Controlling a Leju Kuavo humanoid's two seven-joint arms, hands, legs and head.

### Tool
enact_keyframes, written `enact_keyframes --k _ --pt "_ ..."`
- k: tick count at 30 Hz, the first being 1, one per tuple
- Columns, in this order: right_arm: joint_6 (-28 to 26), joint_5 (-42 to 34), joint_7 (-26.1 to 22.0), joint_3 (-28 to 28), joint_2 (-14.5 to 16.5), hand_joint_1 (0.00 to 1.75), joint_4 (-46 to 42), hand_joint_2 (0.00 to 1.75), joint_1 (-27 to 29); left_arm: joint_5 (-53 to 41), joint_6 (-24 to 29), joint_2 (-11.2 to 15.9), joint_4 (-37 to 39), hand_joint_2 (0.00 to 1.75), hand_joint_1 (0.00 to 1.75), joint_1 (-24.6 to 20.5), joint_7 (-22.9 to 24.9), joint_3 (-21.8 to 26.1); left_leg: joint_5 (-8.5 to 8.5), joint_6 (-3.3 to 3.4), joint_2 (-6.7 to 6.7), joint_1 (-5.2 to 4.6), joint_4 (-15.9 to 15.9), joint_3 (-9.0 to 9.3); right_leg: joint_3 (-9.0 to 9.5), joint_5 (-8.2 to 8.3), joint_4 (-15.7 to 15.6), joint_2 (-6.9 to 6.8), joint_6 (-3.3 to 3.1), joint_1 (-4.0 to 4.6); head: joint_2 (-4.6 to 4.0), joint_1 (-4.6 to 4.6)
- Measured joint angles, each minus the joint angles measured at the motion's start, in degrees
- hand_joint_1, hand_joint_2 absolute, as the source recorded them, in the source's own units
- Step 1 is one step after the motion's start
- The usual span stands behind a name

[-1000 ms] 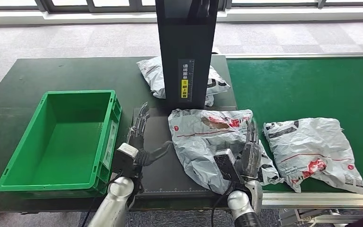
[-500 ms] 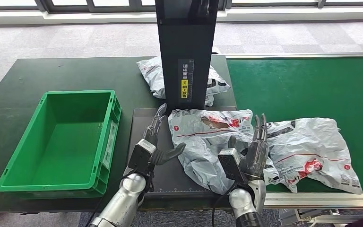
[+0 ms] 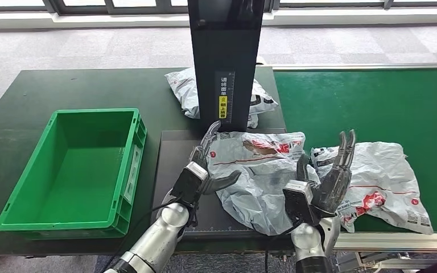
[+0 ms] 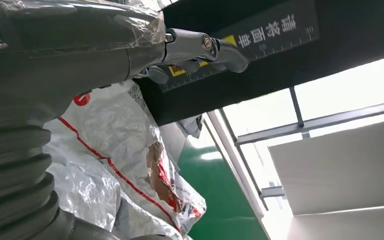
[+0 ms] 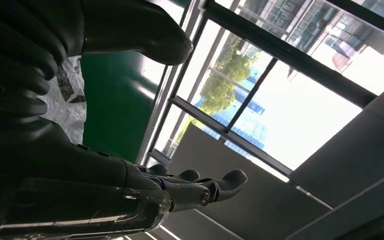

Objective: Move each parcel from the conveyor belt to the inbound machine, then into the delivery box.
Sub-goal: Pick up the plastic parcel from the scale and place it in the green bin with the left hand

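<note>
The grey poly-bag parcel (image 3: 259, 170) with red lines is seen lying on the black platform (image 3: 173, 165) of the inbound machine (image 3: 225, 62), just in front of the machine's dark upright column, with its right edge spilling toward the green conveyor belt (image 3: 370, 102). Its long axis is judged to run across the platform, from the column side toward the belt, so it lies crosswise between the two hands. The left hand (image 3: 202, 170) is placed at the parcel's left edge, on the side away from the belt; its fingers are spread and reach up along the bag toward the column, the thumb pointing at the bag, and nothing is gripped. In the left wrist view the fingers (image 4: 200, 47) are shown extended over the crinkled bag (image 4: 115, 165), close to it; whether they touch cannot be told. The right hand (image 3: 330, 179) is raised at the parcel's right edge, in the gap before a second parcel (image 3: 384, 182) that rests on the belt. Its fingers are straight and apart, and nothing is held; in the right wrist view the fingers (image 5: 205, 187) are seen in free air.

The left hand is judged the nearer to the parcel. The green delivery box (image 3: 71, 170) stands beyond the platform from the machine, on the left, well apart from the belt.
</note>
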Motion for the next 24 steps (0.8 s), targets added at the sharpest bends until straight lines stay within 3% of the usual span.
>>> enact_keyframes --k 9,16,24 --pt "0.0 -5.2 0.0 -0.1 0.0 0.00 -16.0 1.75 1.9 -6.4 0.7 -0.5 5.0 1.75 0.00 -2.8 6.9 -10.3 -0.05 0.03 0.06 -0.05 0.0 0.05 0.04 -0.02 0.0 0.02 0.04 -0.04 0.00 0.00" --pt "0.0 -5.6 0.0 -0.1 -0.1 0.00 -19.7 1.75 2.2 -6.2 0.7 -0.6 7.6 1.75 0.00 -4.2 9.3 -16.8 -0.04 0.02 0.06 -0.05 0.0 0.10 0.09 -0.02 0.0 0.02 0.04 -0.04 0.00 0.00" --pt "0.0 -6.2 0.0 -0.1 -0.1 0.00 -21.7 1.75 2.4 -8.3 0.6 -0.6 11.4 1.75 0.00 -5.8 17.8 -26.9 -0.02 0.04 0.06 -0.05 0.0 0.19 0.19 -0.02 0.0 0.02 0.04 -0.05 0.00 0.00"
